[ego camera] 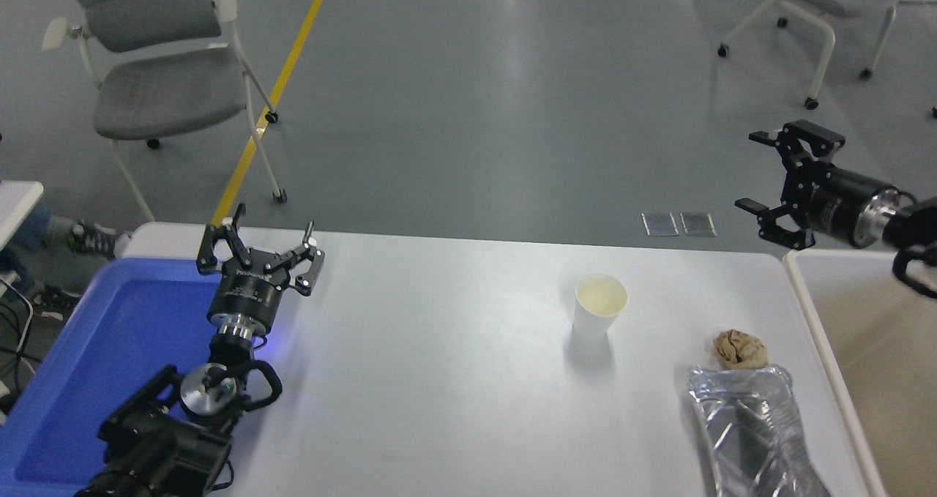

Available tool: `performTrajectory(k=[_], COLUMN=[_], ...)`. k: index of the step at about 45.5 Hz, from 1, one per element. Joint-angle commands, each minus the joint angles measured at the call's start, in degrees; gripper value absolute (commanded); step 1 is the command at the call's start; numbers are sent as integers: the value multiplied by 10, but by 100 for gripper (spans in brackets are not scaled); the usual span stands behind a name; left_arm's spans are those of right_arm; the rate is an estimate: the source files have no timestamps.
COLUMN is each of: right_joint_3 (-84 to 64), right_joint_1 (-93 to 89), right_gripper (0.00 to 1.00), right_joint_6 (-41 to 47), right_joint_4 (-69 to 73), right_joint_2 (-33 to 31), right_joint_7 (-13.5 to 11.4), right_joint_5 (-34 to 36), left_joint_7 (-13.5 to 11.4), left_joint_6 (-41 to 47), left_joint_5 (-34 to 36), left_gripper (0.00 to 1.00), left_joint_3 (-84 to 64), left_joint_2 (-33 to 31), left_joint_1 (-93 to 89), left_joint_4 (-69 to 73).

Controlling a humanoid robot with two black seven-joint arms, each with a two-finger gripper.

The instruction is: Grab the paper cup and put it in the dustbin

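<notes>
The white paper cup point(599, 306) stands upright on the white table point(439, 380), right of centre, its cream inside showing. The beige dustbin point(812, 314) with its pale rim sits at the table's right edge, partly out of frame. My right gripper point(761, 171) is open and empty, raised high at the right edge, above the bin's far corner and well right of the cup. My left gripper point(260, 241) is open and empty, parked at the lower left by the blue tray.
A blue plastic tray point(88, 350) lies at the left. A crumpled brown paper ball point(739, 348) and a crinkled silver foil tray point(754, 431) lie at the front right, between cup and bin. Grey chairs stand on the floor beyond the table.
</notes>
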Motion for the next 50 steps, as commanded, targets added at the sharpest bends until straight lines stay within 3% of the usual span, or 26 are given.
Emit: performTrajectory(k=[1, 9, 18, 25, 37, 43, 50], right_joint_3=[-287, -438, -526, -610, -612, -592, -589], right_joint_1=[231, 377, 472, 566, 629, 631, 619], right_gripper=[100, 100, 100, 100, 100, 100, 100], right_joint_6=[-3, -1, -1, -1, 6, 11, 23], right_joint_4=[83, 140, 192, 231, 234, 232, 231], right_joint_2=[-43, -29, 43, 154, 362, 422, 446], right_joint_7=[0, 1, 2, 7, 7, 7, 7], right_joint_5=[-8, -29, -78, -77, -70, -69, -69], left_joint_7=[0, 0, 0, 0, 0, 0, 0], left_joint_6=[0, 0, 0, 0, 0, 0, 0], left_joint_5=[0, 0, 0, 0, 0, 0, 0], left_gripper=[99, 99, 99, 99, 99, 99, 99], left_joint_3=[0, 0, 0, 0, 0, 0, 0], left_joint_2=[0, 0, 0, 0, 0, 0, 0], left_joint_1=[0, 0, 0, 0, 0, 0, 0], left_joint_4=[0, 0, 0, 0, 0, 0, 0])
